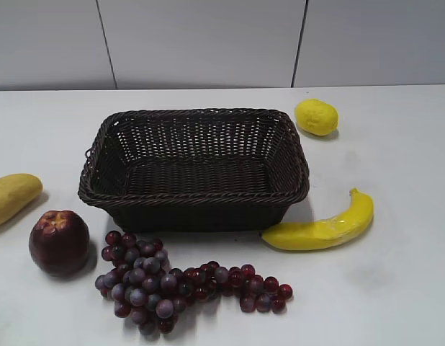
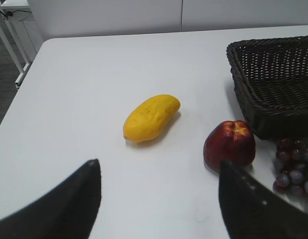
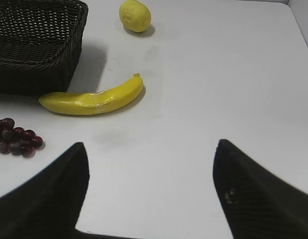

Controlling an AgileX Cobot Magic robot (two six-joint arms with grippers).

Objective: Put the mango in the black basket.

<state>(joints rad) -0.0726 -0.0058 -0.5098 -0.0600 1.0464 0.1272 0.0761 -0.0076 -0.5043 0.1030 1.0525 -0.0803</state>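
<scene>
The mango [image 1: 12,196] is an oval yellow-orange fruit lying at the table's left edge, partly cut off in the exterior view; it shows whole in the left wrist view [image 2: 151,117]. The black basket [image 1: 195,210] stands empty in the middle, and its corner shows in the left wrist view [image 2: 253,74] and the right wrist view [image 3: 39,64]. My left gripper [image 2: 159,167] is open and empty, above the table short of the mango. My right gripper [image 3: 150,145] is open and empty over bare table. Neither gripper shows in the exterior view.
A dark red apple [image 1: 59,242] lies right of the mango. A bunch of purple grapes [image 1: 172,282] lies in front of the basket. A banana [image 1: 325,225] lies at the basket's right, and a lemon [image 1: 316,117] at the back right.
</scene>
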